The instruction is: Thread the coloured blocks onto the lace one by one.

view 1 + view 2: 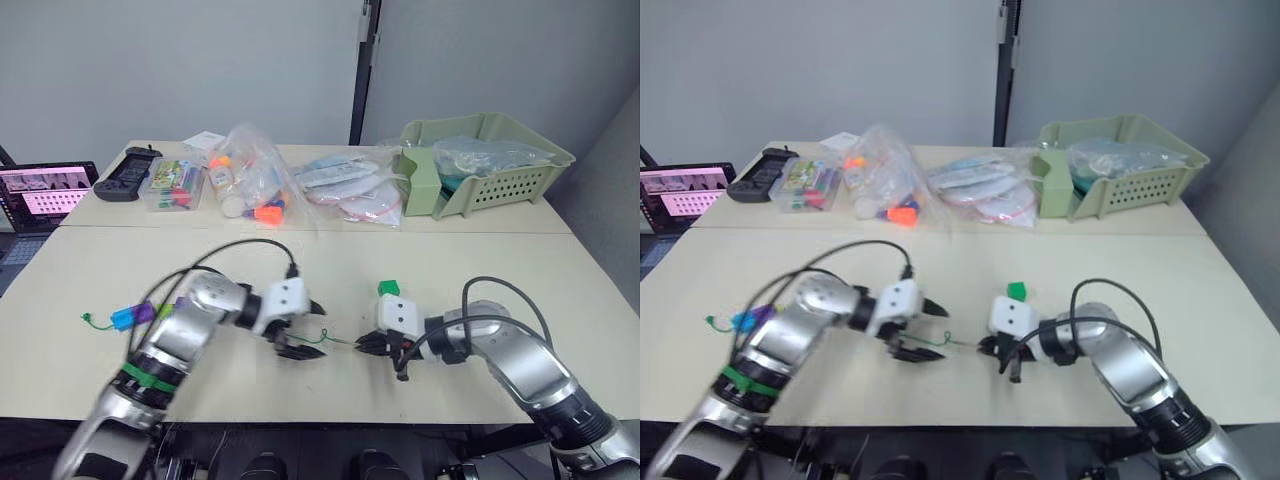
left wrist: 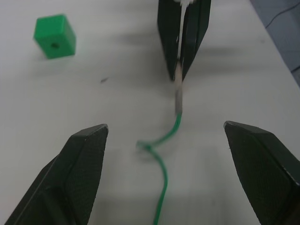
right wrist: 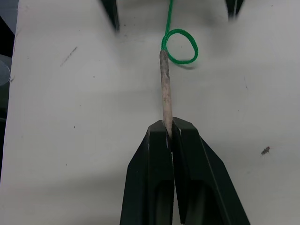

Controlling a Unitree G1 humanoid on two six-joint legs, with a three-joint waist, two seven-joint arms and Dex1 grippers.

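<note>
Cream table [image 1: 330, 255], centre frame: I am hovering the left gripper [image 1: 300, 340] released over the lace [image 2: 161, 187]. Right wrist view: right gripper [image 3: 169, 136] is clenching its tip [image 3: 164, 89], which may slip. Green block [image 2: 55, 36] is waiting just behind the right gripper.

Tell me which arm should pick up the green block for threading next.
Probably the right, once the left gripper has taken the lace. The right gripper is shut on the lace tip, but the green block sits nearer it.
</note>
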